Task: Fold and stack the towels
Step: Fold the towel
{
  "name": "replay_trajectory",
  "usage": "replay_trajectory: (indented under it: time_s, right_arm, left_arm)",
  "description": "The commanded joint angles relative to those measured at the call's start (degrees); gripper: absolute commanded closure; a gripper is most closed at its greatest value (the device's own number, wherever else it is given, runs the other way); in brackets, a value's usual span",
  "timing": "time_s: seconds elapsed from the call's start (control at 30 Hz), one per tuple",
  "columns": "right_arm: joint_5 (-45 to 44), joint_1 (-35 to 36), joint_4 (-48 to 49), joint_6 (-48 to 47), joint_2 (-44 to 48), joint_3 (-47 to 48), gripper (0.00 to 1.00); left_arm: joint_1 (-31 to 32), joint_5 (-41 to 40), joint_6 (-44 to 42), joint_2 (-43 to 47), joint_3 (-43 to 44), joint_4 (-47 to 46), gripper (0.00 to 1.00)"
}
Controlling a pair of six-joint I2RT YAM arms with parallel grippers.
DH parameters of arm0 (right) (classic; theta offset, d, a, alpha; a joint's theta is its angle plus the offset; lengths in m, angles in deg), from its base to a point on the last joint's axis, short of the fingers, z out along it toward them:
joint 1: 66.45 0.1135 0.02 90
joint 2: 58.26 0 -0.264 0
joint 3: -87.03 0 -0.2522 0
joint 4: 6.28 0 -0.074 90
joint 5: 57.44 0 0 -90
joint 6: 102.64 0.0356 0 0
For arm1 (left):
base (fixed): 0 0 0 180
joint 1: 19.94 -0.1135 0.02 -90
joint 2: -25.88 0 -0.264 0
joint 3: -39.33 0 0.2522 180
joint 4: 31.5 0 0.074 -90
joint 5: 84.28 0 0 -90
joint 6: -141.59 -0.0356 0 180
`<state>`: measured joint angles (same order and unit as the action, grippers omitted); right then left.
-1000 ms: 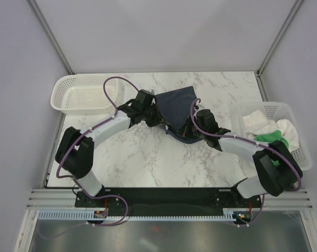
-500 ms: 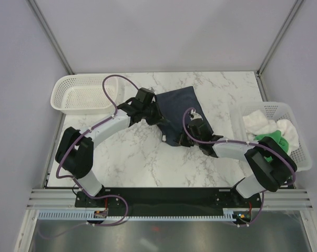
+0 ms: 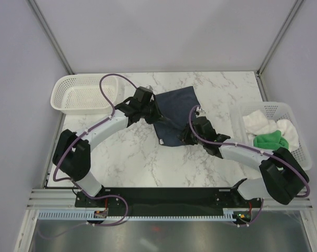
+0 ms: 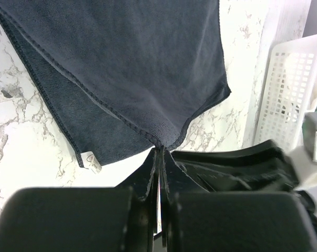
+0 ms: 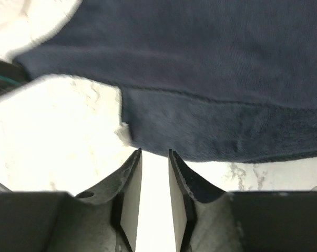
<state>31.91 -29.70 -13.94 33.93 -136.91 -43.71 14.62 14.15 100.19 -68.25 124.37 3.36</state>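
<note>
Right, the navy towel (image 3: pixel 175 109) lies in the middle of the overhead view on the white, grey-veined marble bench (image 3: pixel 132 157). It's a soft, napped cloth, doubled over so that two stitched hems run side by side. And there's a small white label (image 4: pixel 92 163) at one corner of the under layer, lower left in the left wrist view; its print is too small to read.

Now the left claw (image 4: pixel 159 150) is pressed together on a pointed corner of the upper layer, pinching it right at the tips. Its arm sweeps in a long curve from the lower left of the overhead view up to the towel's left edge.

The right claw (image 5: pixel 154 155) sits low at the towel's near edge. Its flat dark fingers (image 5: pixel 131 181) stand a narrow slit apart with only bare bench between them, and the plush hem lies just beyond the tips.

Over at the right edge, a white plastic mesh basket (image 3: pixel 300 149) holds the fluffy white towel (image 3: pixel 257 122) and the bright green towel (image 3: pixel 271 139), both crumpled. A second mesh basket (image 3: pixel 63 100) stands at the upper left.
</note>
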Motion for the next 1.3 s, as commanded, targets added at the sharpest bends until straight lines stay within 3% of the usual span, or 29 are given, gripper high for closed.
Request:
replay_trajectory:
  time_s: [0.0,0.27,0.3,0.47,0.8,1.27]
  right_arm:
    - [-6.12,-0.01,-7.50,2.82,4.29,5.36,0.63]
    - [-13.85,-0.01,-14.63,15.29,7.19,7.47,0.44]
    - [-15.08,-0.01,-15.16,16.18,7.28,7.65,0.39]
    - [-19.92,-2.37,-19.90,20.40,6.06,8.79,0.31]
    - [-16.85,-12.92,-18.94,18.38,0.78,7.74,0.35]
    - [-15.61,-17.42,-16.83,17.77,-3.61,7.38,0.41]
  left_arm:
    - [-0.20,-0.52,1.50,3.77,-0.71,0.08,0.98]
    - [-0.20,-0.08,1.41,4.92,-1.76,-0.10,0.98]
    - [-0.20,-0.08,1.41,5.00,-1.68,-0.01,0.98]
    - [-0.20,0.10,1.32,5.01,-1.15,-0.01,0.98]
    - [-0.20,0.36,1.41,4.65,-1.24,-0.27,0.98]
    - [-0.20,-0.43,1.24,4.56,-0.89,-0.45,0.98]
